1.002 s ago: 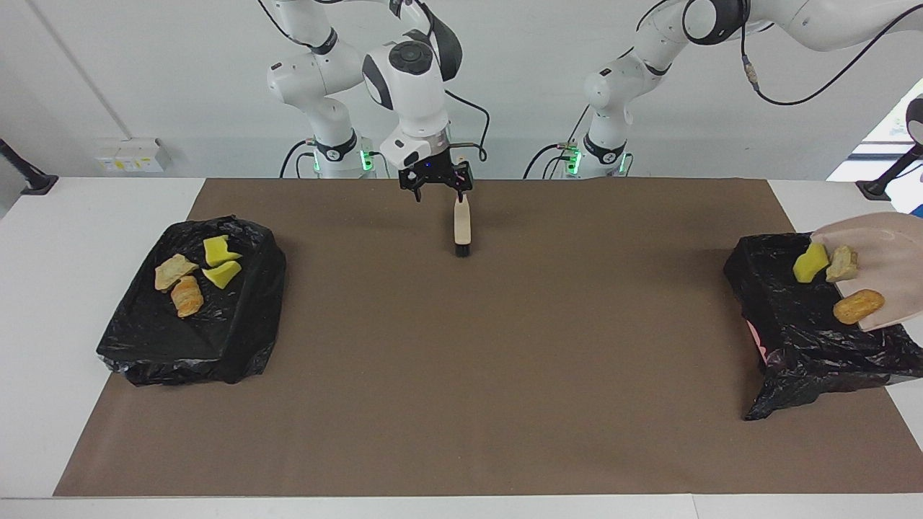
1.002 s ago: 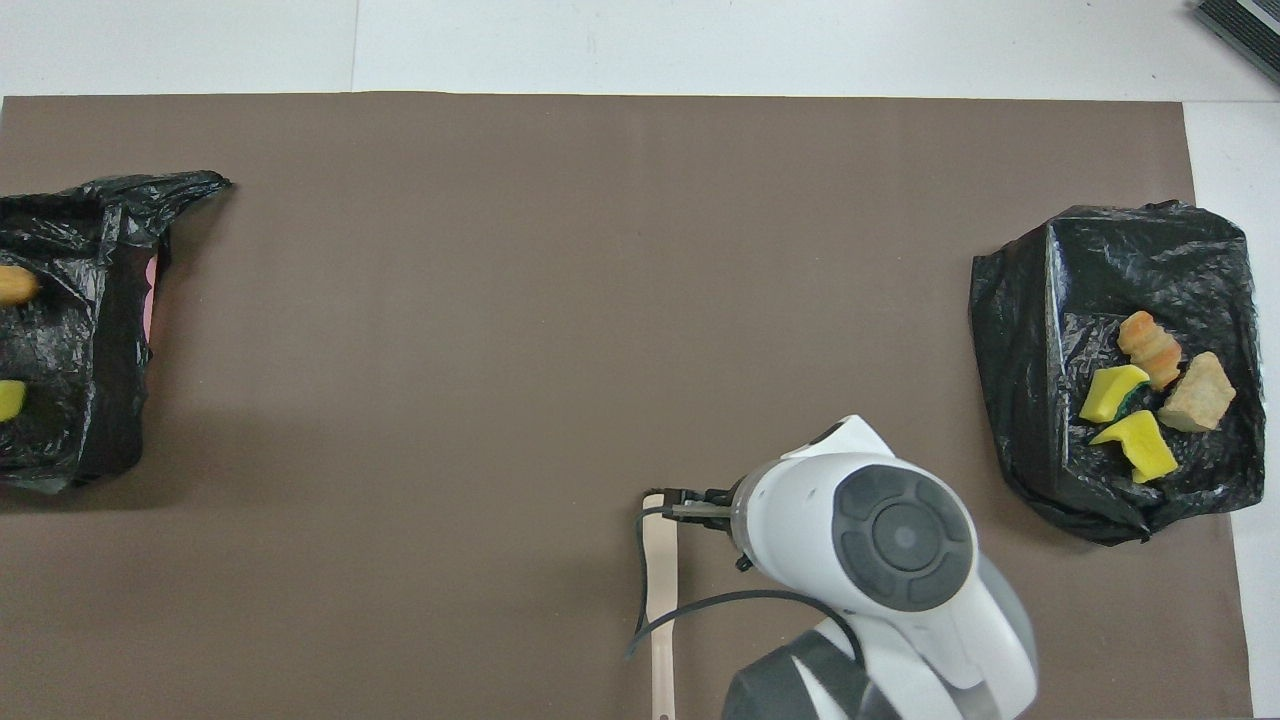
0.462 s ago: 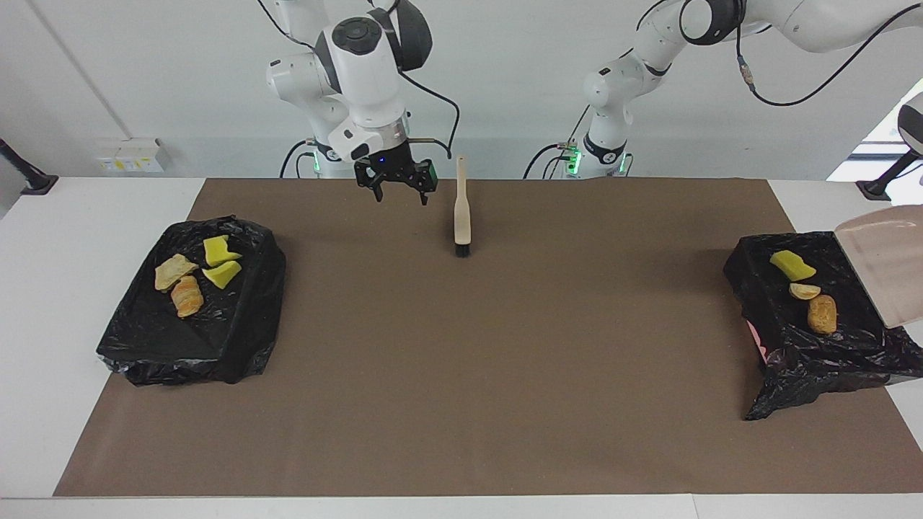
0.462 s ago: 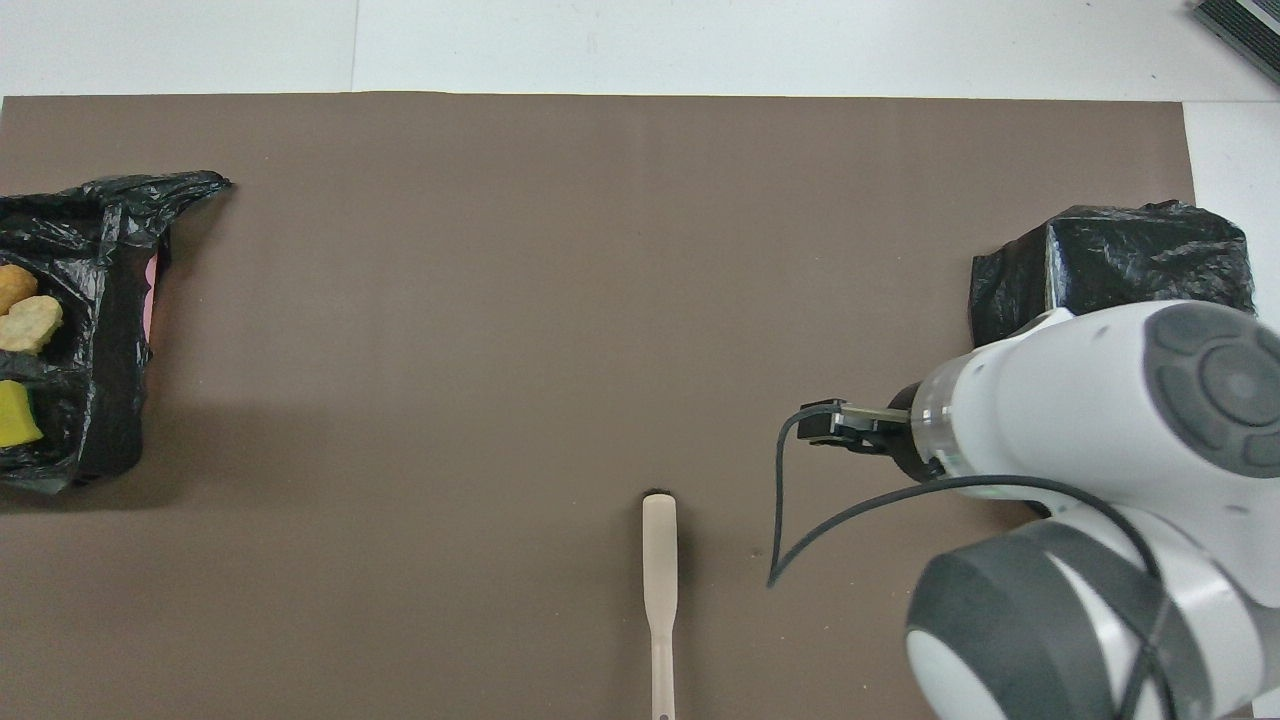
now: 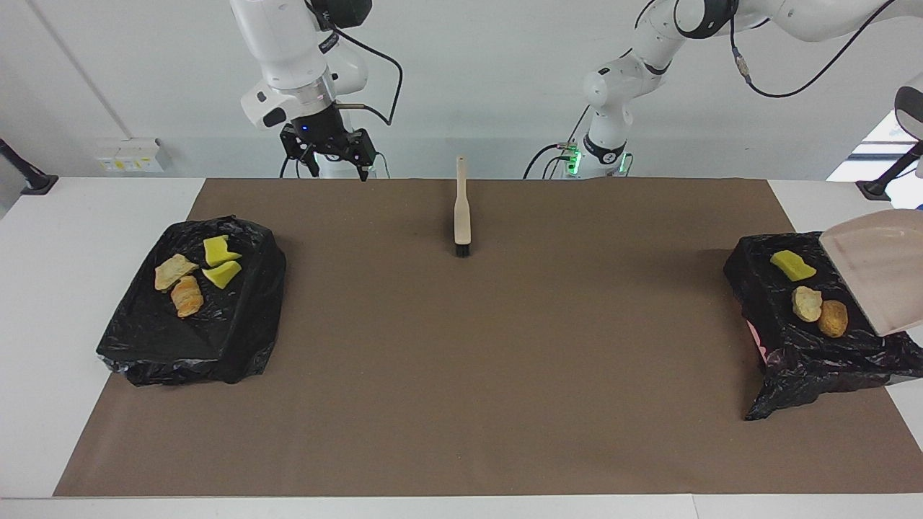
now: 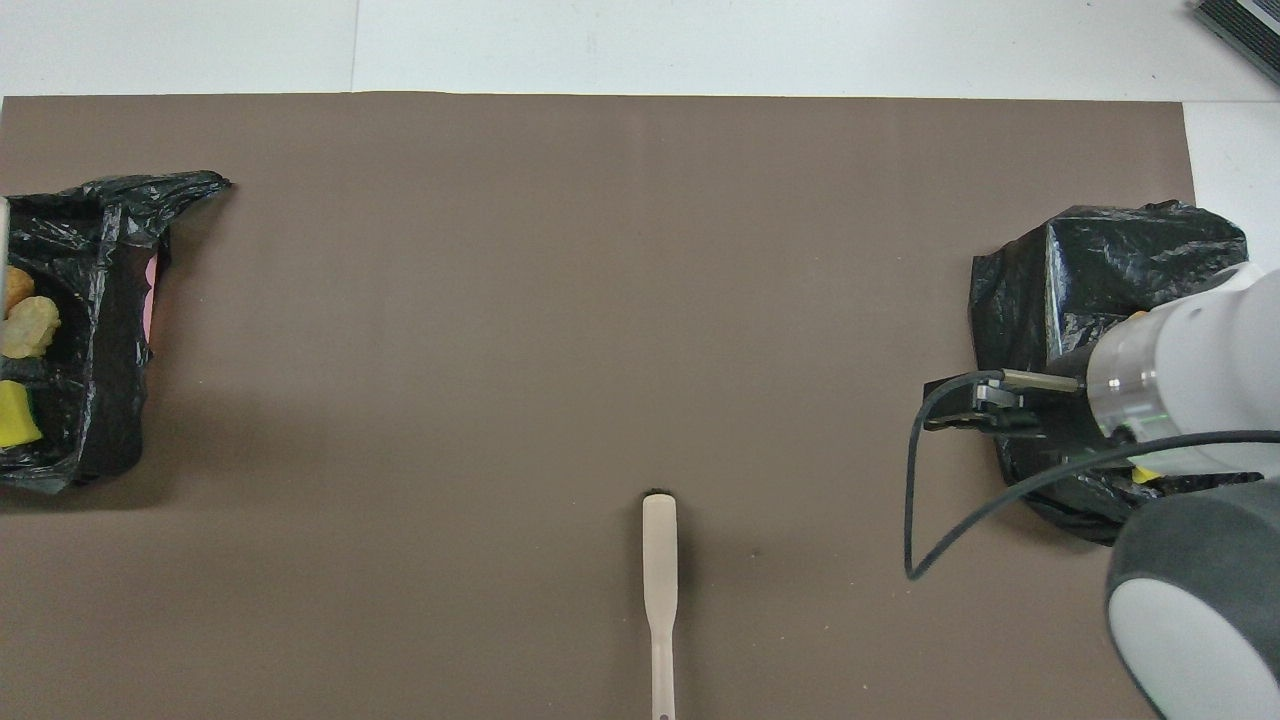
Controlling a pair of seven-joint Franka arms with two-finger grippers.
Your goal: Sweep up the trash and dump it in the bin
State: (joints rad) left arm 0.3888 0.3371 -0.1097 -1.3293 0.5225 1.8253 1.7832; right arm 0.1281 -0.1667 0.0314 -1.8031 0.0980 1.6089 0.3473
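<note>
We see 7 pieces of trash: 4 (image 5: 193, 273) in the bin (image 5: 238, 339) at the right arm's end of the worktop, 3 (image 5: 806, 284) in the other bin (image 5: 800, 360). The right end effector (image 5: 329, 160) hangs open, empty, above the mat (image 5: 461, 375). The left end effector is out of view, closed; the dustpan (image 5: 881, 277) tilts over that other bin. The brush (image 5: 461, 209) lies untouched.

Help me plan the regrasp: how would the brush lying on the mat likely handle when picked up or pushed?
The brush looks rigid, with a thin pale wooden-looking handle, so probably light. It lies flat on the brown mat, unlikely to roll. Its dark bristle end points away from the robots; pushed off-centre, it may pivot.
</note>
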